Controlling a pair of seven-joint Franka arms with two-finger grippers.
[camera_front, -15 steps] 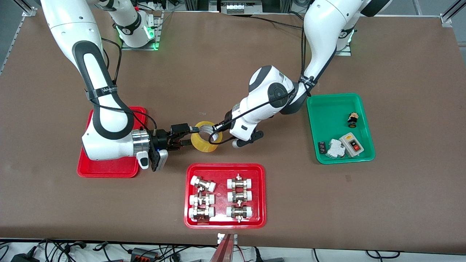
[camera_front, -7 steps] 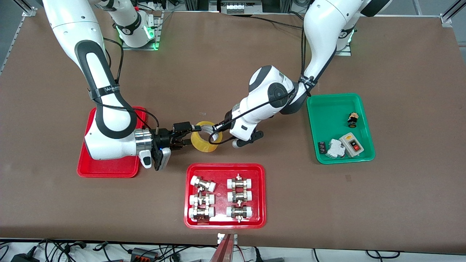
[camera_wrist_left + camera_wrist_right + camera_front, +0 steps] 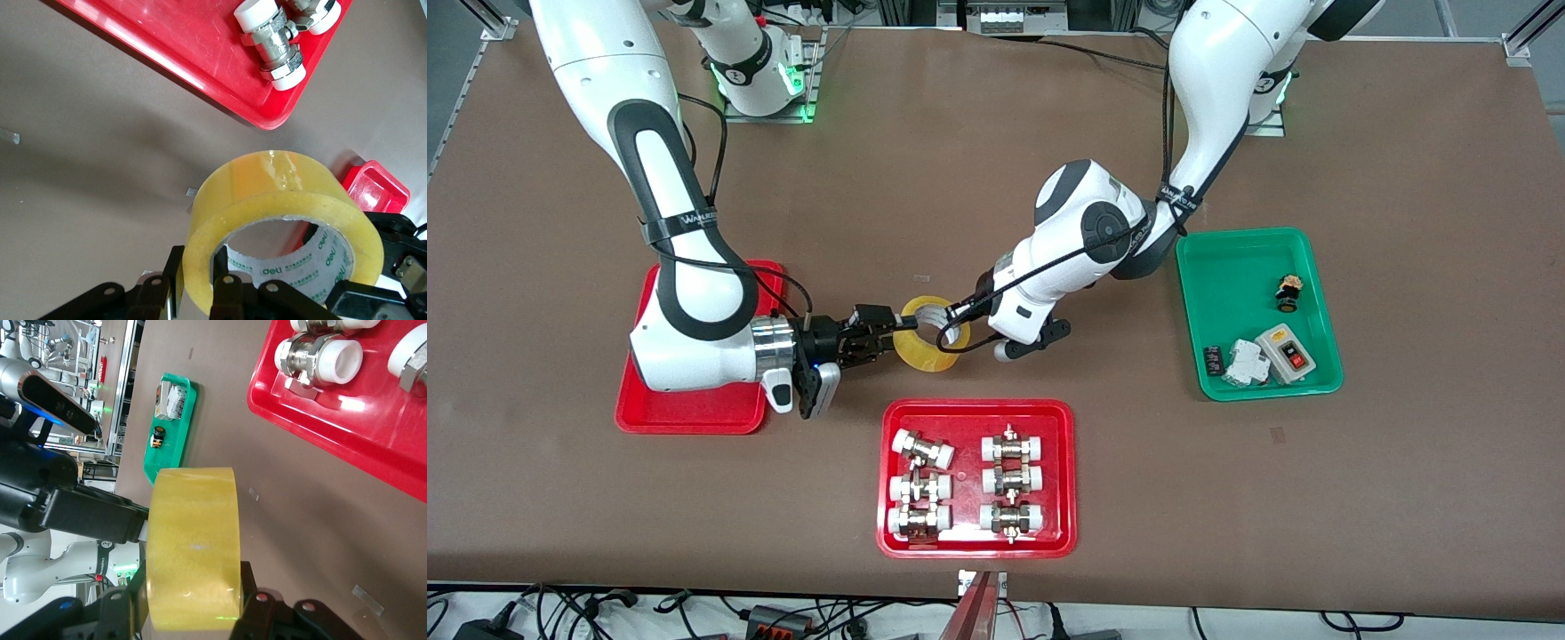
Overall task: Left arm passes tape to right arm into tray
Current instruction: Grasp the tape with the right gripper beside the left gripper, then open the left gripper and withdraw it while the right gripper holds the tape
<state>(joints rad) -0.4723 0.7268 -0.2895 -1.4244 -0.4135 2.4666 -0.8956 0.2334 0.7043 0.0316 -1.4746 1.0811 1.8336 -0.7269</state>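
Observation:
The yellowish tape (image 3: 927, 348) hangs above the bare table, held from one side. My left gripper (image 3: 958, 322) is shut on the roll's wall, one finger inside the core hole and one outside, as the left wrist view shows on the tape (image 3: 287, 200) at the left gripper (image 3: 200, 283). My right gripper (image 3: 896, 333) is closing on the same roll, its fingers beside the two flat faces of the tape (image 3: 193, 540) at the right gripper (image 3: 190, 610). The plain red tray (image 3: 694, 413) lies under the right arm's wrist, partly hidden by it.
A red tray of white-capped metal fittings (image 3: 1063, 480) lies nearer the front camera than the tape. A green tray (image 3: 1227, 293) with small electrical parts sits toward the left arm's end. Cables loop around both wrists.
The right gripper's fingers, open around the tape a second ago, are closing onto it. The left arm and the tape have stayed in place.

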